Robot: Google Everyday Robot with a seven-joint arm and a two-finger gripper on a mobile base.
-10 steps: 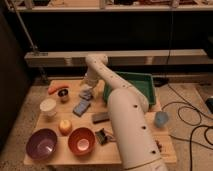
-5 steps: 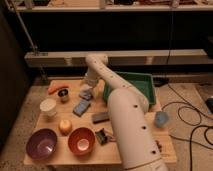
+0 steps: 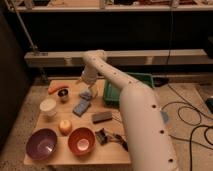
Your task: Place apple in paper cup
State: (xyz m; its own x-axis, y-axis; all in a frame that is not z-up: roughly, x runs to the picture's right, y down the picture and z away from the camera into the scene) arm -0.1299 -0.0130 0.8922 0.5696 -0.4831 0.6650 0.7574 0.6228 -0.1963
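Your end effector (image 3: 86,85) hangs at the end of the arm just above the centre of the frame, over the far part of the counter (image 3: 75,156), close above a small blue-grey object (image 3: 86,95). Whether it is apart or together you cannot tell from this view, and nothing can be seen in its grip.

The apple (image 3: 65,126) sits on the counter in the lower left of the frame, between the purple bowl (image 3: 41,143) and the orange bowl (image 3: 81,140) and just behind them. The paper cup (image 3: 48,106) stands upright just above and to the left of the apple, near it but apart from it. You are well apart from both.

Above the paper cup you see a small dark metal cup (image 3: 63,95), with the carrot (image 3: 57,87) just behind it. A blue-grey cloth (image 3: 81,107) and a dark grey block (image 3: 102,116) lie mid-counter. A green tray (image 3: 111,94) sits right of the end effector, partly behind the arm.
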